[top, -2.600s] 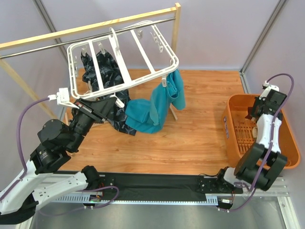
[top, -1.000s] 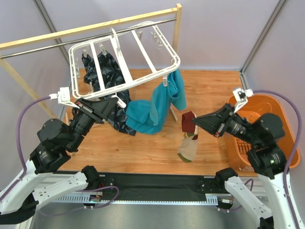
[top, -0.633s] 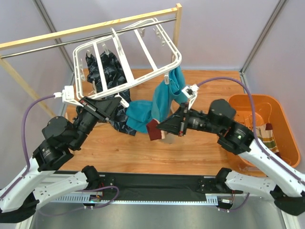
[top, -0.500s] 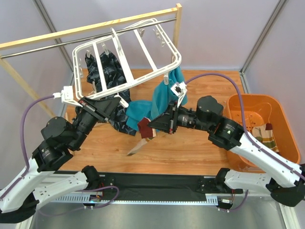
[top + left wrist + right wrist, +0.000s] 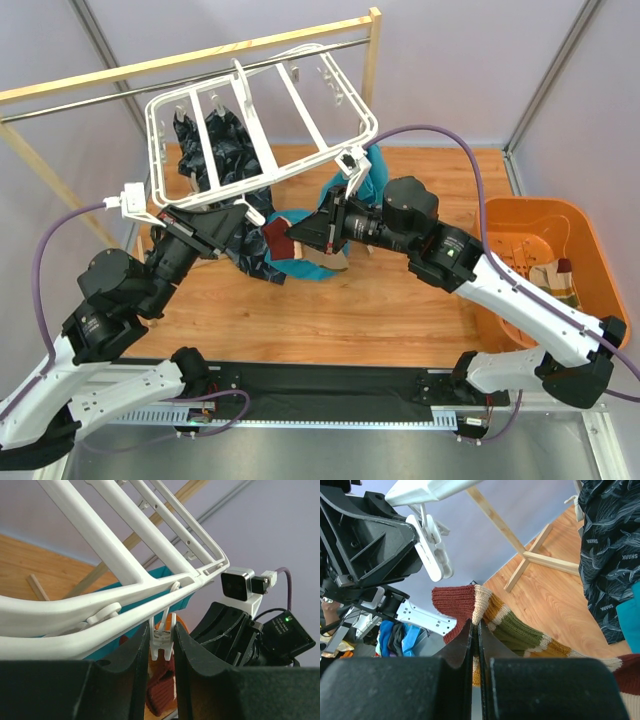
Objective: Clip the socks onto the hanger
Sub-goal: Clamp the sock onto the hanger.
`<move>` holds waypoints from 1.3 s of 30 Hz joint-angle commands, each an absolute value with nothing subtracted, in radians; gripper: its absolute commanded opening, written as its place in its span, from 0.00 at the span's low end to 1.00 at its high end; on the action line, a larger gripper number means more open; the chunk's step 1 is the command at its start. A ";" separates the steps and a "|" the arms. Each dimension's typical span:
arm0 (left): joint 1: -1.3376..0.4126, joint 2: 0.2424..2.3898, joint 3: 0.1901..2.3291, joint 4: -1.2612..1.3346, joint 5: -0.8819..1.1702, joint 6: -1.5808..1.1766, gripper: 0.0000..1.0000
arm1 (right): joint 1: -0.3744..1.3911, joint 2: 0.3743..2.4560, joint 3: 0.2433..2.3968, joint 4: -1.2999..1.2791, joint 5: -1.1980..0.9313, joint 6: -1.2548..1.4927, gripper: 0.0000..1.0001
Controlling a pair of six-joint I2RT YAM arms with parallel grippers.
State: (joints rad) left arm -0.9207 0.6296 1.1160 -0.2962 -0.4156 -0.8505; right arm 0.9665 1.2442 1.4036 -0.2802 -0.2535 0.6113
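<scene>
The white hanger (image 5: 268,152) hangs tilted from the rail. My left gripper (image 5: 250,212) is shut on one of its small dangling clips (image 5: 161,641), squeezing the clip between both fingers. My right gripper (image 5: 292,233) is shut on a striped sock (image 5: 520,630) with a maroon cuff, cream, mustard and olive bands. It holds the cuff (image 5: 272,236) just below and beside that clip (image 5: 435,552). From the left wrist the maroon cuff (image 5: 161,694) shows right under the clip. Another sock (image 5: 556,281) lies in the orange basket.
A teal cloth (image 5: 375,178) and a dark navy patterned cloth (image 5: 215,140) hang from the hanger, close behind both grippers. The wooden rack (image 5: 372,55) with its metal rail stands at the back. The orange basket (image 5: 520,212) sits at the right.
My right arm has swung left from the basket across the table, carrying the sock up to the clip. My left gripper has stayed on the clip; the hanger has rocked slightly.
</scene>
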 commanded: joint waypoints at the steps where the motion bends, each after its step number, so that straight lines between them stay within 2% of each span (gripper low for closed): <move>1: -0.927 0.621 1.123 -0.333 -0.357 -0.853 0.00 | 0.971 1.262 1.462 -0.267 -0.222 0.601 0.00; 23: -0.927 0.624 1.104 -0.327 -0.341 -0.873 0.00 | 0.971 1.269 1.459 -0.227 -0.224 0.597 0.01; 39: -0.927 0.615 1.098 -0.330 -0.354 -0.868 0.00 | 0.971 1.195 1.401 -0.221 -0.069 0.664 0.00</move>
State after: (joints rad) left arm -0.9207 0.6250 1.1110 -0.2966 -0.3977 -0.8589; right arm 0.9665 1.2472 1.4158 -0.2703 -0.1337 0.6254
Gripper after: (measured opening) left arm 0.297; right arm 0.014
